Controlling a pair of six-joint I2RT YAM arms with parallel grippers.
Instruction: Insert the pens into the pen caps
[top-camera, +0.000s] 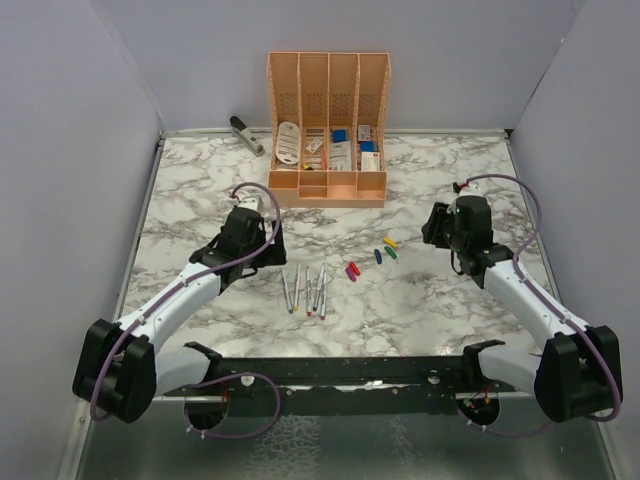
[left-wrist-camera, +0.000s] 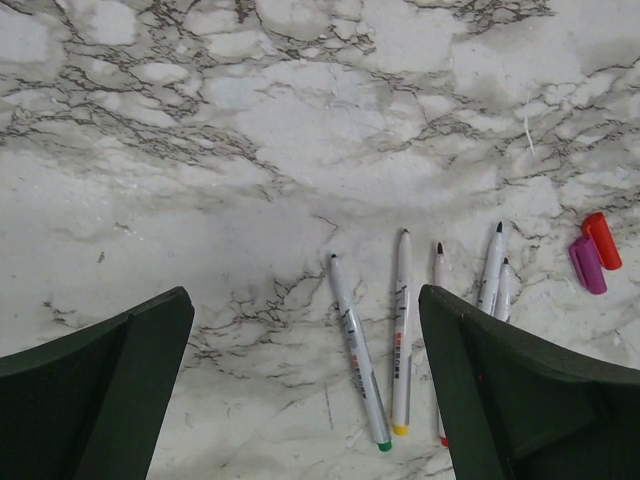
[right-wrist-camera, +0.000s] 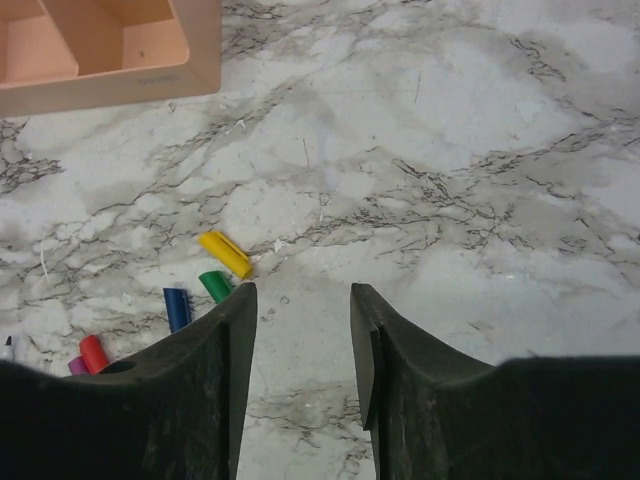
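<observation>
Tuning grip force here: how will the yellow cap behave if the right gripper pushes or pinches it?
The yellow cap looks small, hard and light, so it should stay stiff under a pinch. Lying on the smooth marble table, it will probably slide or roll when nudged. The green cap lies close, so a push may knock it.

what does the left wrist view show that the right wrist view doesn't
Only the left wrist view shows all five pens, lying side by side. Only the right wrist view shows the yellow cap, green cap, blue cap and a corner of the peach organiser. Both show the red cap, the purple cap and the marble table.
</observation>
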